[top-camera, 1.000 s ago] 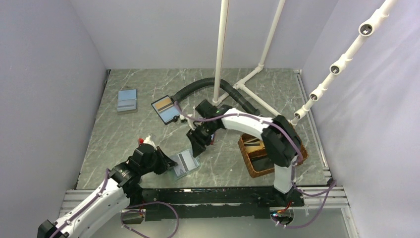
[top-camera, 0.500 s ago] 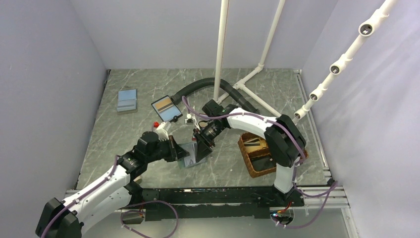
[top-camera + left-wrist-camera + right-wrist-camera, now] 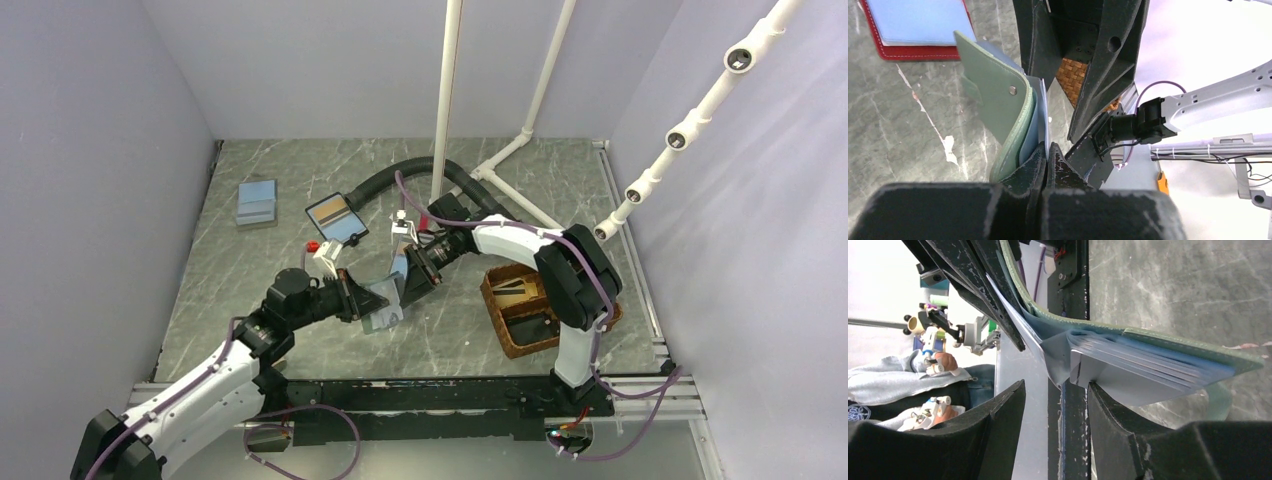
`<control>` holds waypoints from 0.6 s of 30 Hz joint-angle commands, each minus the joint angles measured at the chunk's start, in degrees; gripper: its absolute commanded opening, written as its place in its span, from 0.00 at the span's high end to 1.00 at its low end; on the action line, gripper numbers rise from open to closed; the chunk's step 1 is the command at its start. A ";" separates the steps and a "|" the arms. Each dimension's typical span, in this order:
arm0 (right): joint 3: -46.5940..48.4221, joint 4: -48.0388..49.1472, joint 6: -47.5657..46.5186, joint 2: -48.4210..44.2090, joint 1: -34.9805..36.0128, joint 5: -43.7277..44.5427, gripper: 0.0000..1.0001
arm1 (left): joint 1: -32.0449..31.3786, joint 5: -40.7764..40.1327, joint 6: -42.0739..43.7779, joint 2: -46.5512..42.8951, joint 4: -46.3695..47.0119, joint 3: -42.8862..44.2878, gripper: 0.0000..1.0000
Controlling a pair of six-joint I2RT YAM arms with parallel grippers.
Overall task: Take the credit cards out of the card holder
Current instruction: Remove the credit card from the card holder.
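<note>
**Near edge, left.** My left end effector (image 3: pixel 352 297) is clamped shut on the lower edge of the card holder (image 3: pixel 381 303). It holds the holder on edge above the surface, left of centre and closer to the near edge than the far one. In the left wrist view the fingers (image 3: pixel 1035 165) pinch only the pale blue inner leaf. The flap with its metal snap (image 3: pixel 1012 90) curls away to the left.

**Centre.** The credit cards (image 3: pixel 1148 377) sit fanned as a pale blue-grey stack inside the green cover. My right end effector (image 3: pixel 408 272) faces the holder with its jaws apart and nothing gripped. One fingertip (image 3: pixel 1094 390) sits just beside the corner of the stack, but I cannot tell whether it touches.

**Right edge.** A woven basket (image 3: pixel 520 349) stands near the near-right corner, under the right arm.

**Beyond the held holder.** A red-edged holder (image 3: pixel 918 30) lies flat on the surface. A black-edged holder (image 3: pixel 335 220) lies flat left of centre, toward the far edge.

**Far edge.** A black hose (image 3: pixel 385 178) arches beside the white pipes (image 3: pixel 445 100).
</note>
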 commanded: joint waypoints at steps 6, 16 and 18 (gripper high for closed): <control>-1.85 8.66 6.71 -1.83 0.49 -7.61 0.50 | 0.12 3.48 -3.97 0.74 12.17 -0.92 1.00; -3.44 15.03 12.51 -1.85 0.51 -11.53 0.72 | 0.12 1.08 -5.13 -1.68 10.48 -2.07 1.00; -3.71 15.81 13.27 -1.79 0.53 -11.66 0.76 | 0.12 0.76 -5.25 -1.70 9.84 -2.09 1.00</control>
